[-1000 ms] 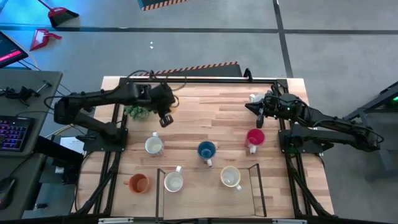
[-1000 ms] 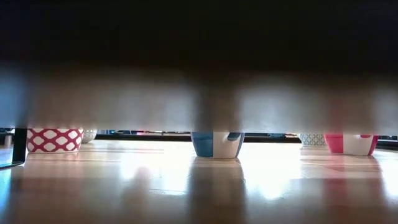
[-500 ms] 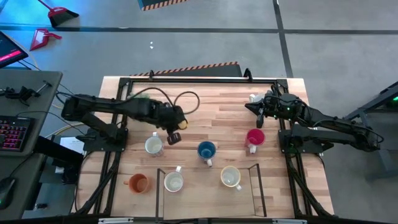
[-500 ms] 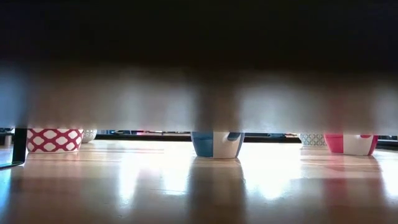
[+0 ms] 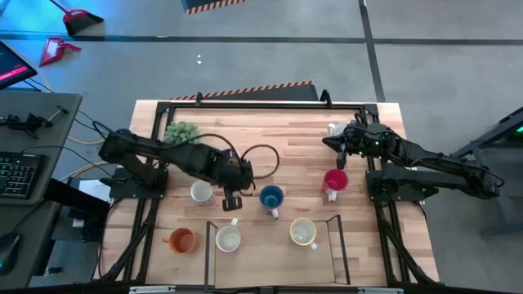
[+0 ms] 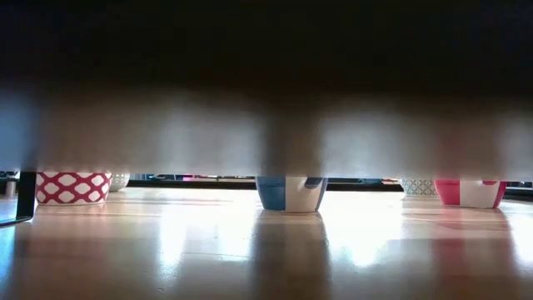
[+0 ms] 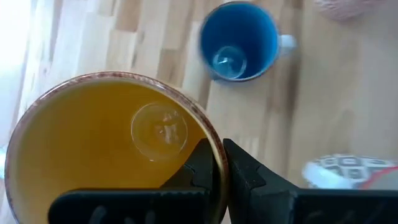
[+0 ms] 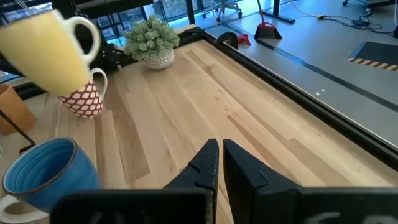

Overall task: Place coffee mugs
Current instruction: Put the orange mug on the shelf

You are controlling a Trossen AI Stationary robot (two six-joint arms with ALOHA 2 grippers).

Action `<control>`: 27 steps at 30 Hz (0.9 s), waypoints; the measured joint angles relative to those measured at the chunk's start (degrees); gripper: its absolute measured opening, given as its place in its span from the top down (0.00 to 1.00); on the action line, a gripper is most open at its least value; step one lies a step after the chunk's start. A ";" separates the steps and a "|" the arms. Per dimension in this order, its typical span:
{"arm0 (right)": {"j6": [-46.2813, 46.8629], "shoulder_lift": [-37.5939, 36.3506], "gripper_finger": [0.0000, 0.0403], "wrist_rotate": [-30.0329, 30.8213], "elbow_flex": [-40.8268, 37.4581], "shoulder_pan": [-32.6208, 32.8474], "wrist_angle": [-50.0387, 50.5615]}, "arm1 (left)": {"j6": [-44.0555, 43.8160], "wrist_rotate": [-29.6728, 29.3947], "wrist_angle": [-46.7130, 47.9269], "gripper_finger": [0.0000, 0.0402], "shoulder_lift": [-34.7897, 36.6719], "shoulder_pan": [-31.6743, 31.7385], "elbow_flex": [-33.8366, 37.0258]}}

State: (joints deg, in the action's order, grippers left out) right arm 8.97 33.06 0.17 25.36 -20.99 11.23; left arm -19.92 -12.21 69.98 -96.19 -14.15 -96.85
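Observation:
My left gripper (image 5: 232, 198) hangs over the table's middle, between the red-patterned white mug (image 5: 202, 192) and the blue mug (image 5: 271, 197), shut on a yellow-orange mug (image 7: 112, 155). The right wrist view shows that mug (image 8: 46, 46) in the air above the patterned mug (image 8: 84, 96). A red mug (image 5: 335, 180), a cream mug (image 5: 303, 233), a white mug (image 5: 228, 238) and an orange mug (image 5: 181, 240) stand on their bases. My right gripper (image 8: 219, 155) waits shut and empty near the far right, beside a small white mug (image 5: 333, 129). My left gripper holds the yellow-orange mug by its rim (image 7: 214, 146), one finger inside the cup and one outside. The fingers come from above, pointing down. The mug is lifted clear of the table with its mouth up, and its handle (image 8: 87, 34) sticks out to one side.
A bushy green potted plant (image 5: 181, 132) stands at the far left of the table. A thin black wire frame (image 5: 331, 245) stands near the front edge. Bare wood lies along the table's far middle (image 5: 278, 135). In the low view a dark blurred bar hides everything above the mugs' bases (image 6: 291, 192).
My left gripper has carried the yellow-orange mug from beside the plant toward the table's near edge and a little to the right, ending between the patterned mug and the blue mug. It has stayed shut on the mug. The plant is now uncovered.

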 joint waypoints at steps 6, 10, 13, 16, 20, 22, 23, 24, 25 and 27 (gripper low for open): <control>0.00 0.00 0.97 0.01 0.00 0.02 0.21 | -0.54 -0.16 0.42 0.99 -2.13 -4.89 -4.95; 0.00 0.00 0.97 0.01 0.00 0.01 0.22 | -1.08 -0.33 -0.09 0.99 -2.86 -7.97 -6.80; 0.00 0.00 0.97 0.01 0.00 0.02 0.22 | -1.97 -0.35 -1.05 0.99 -4.17 -9.86 -7.66; 0.03 0.00 0.97 0.01 0.00 0.00 0.21 | -1.67 -0.33 -2.72 0.99 -6.33 -11.25 -8.49; 0.02 -0.01 0.97 -0.01 0.00 0.00 0.21 | -0.59 0.13 -4.12 0.99 -10.10 -12.13 -11.05; 0.02 -0.02 0.97 0.01 0.02 -0.01 0.19 | -0.57 0.58 -3.92 0.99 -11.52 -12.57 -12.56; 0.02 -0.02 0.97 0.01 0.02 -0.01 0.19 | -0.71 1.04 -4.16 0.99 -12.34 -12.65 -13.51; 0.00 0.00 0.97 0.01 0.02 0.02 0.19 | -0.80 1.48 -4.52 0.99 -13.11 -12.70 -14.33; 0.00 -0.02 0.97 0.00 0.02 0.02 0.19 | -0.84 1.74 -4.57 0.99 -13.92 -12.90 -14.97; -0.05 -0.02 0.97 0.01 0.02 -0.01 0.19 | -0.74 2.64 -4.17 0.99 -15.87 -13.18 -16.72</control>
State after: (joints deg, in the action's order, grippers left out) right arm 8.92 33.04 0.19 25.39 -20.99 11.42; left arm -20.66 -9.57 65.81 -112.06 -27.33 -113.57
